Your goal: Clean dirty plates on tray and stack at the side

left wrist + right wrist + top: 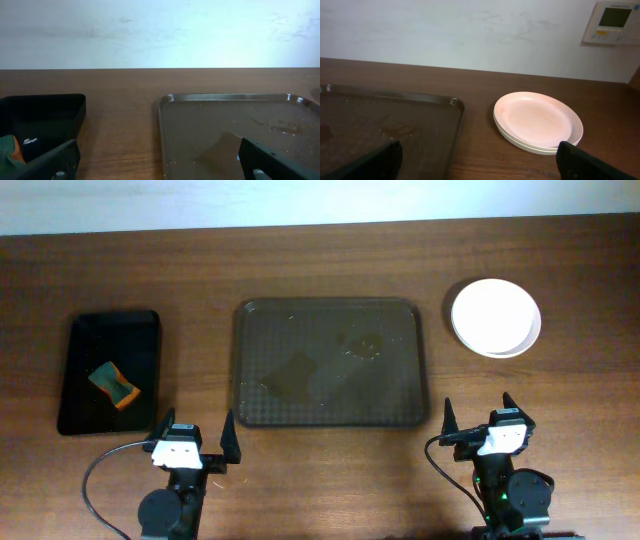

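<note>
The plates [495, 317] sit stacked on the table at the right of the tray; in the right wrist view the stack [537, 120] shows no smear. The dark brown tray [330, 363] lies mid-table with no plates on it, only wet patches; its rim shows in the left wrist view [162, 130] and the right wrist view [457, 117]. My left gripper [192, 446] is open and empty at the tray's near left corner. My right gripper [479, 423] is open and empty near the front edge, below the stack.
A smaller glossy black tray [75, 375] at the left holds a green and orange sponge [114, 383]. A wall panel [616, 22] hangs at the back right.
</note>
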You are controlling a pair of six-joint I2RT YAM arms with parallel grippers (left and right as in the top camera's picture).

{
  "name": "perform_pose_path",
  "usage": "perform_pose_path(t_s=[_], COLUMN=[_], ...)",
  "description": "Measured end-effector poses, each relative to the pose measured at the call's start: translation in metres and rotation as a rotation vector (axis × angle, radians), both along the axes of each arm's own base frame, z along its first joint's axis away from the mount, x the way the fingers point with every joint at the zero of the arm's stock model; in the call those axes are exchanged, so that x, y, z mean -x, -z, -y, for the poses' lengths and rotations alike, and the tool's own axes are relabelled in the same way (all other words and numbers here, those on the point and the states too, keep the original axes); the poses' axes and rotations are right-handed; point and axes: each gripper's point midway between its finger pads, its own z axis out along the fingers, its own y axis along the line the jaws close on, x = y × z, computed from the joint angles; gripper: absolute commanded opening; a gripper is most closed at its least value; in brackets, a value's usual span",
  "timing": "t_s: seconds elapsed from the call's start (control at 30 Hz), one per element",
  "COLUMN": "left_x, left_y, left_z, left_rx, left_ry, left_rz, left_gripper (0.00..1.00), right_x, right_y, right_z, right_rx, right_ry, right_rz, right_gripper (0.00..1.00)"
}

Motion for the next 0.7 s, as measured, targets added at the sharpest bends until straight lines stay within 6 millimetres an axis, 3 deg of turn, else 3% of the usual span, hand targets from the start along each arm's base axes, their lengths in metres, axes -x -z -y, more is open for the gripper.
perform_pose_path(t_s=[0.47,0.6,0.7], left_x=[0.000,-0.003,-0.003], left_y=[0.000,0.020,0.021], left_z=[0.004,0.004,0.004], left_rx=[-0.047,-0.055,-0.055], left_ry=[0.029,0.027,0.027], left_rz=[0.003,-0.083,-0.088], left_gripper=[1.00,1.00,1.00], right_x=[0.000,0.000,0.000], right_y=[0.000,0.000,0.000], right_z=[0.000,0.000,0.000], right_rx=[0.000,0.000,0.000], right_ry=[0.000,0.000,0.000], right_rz=[0.000,0.000,0.000], right_gripper=[0.98,0.98,0.98])
